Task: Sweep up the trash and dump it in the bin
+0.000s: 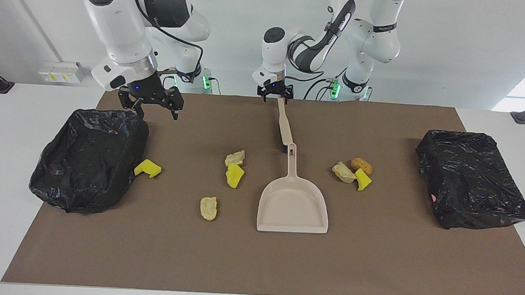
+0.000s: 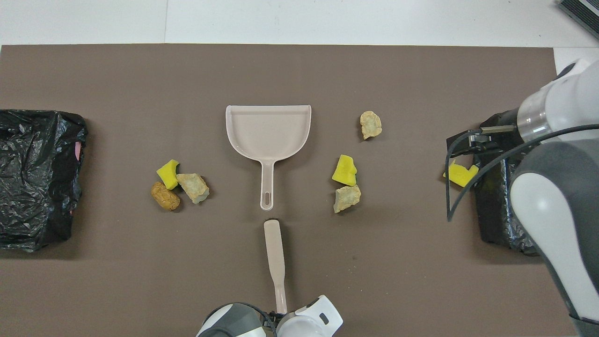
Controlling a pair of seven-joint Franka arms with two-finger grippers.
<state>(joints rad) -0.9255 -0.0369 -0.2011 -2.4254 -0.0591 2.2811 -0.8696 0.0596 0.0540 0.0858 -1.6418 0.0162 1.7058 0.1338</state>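
My left tool (image 1: 275,95) sits at the robots' edge of the surface (image 1: 373,261), open at the end of the brush (image 1: 284,124), whose beige handle lies flat and points away from me toward the dustpan (image 1: 293,203). My right tool (image 1: 156,106) hangs over the black-bagged bin (image 1: 86,160) at its own end, fingers spread and holding nothing. The trash is all still on the surface: a yellow chunk (image 1: 147,168) just beside that bin, a tan lump (image 1: 235,158) touching a yellow piece (image 1: 234,176) beside the dustpan, another pale lump (image 1: 208,208) farther from me, and a tight cluster of tan lump (image 1: 344,172), orange-brown lump (image 1: 361,165) and yellow scrap (image 1: 363,179) toward the second bin (image 1: 474,179). Nothing lies in the pan. I judge the sweep has not begun. My grip would be at the very end of a long handle, so the brush may twist or slip when it drags. The foam is light and may skip past the pan's lip, or the loose pan may slide away when pushed. The scattered lumps need several passes.
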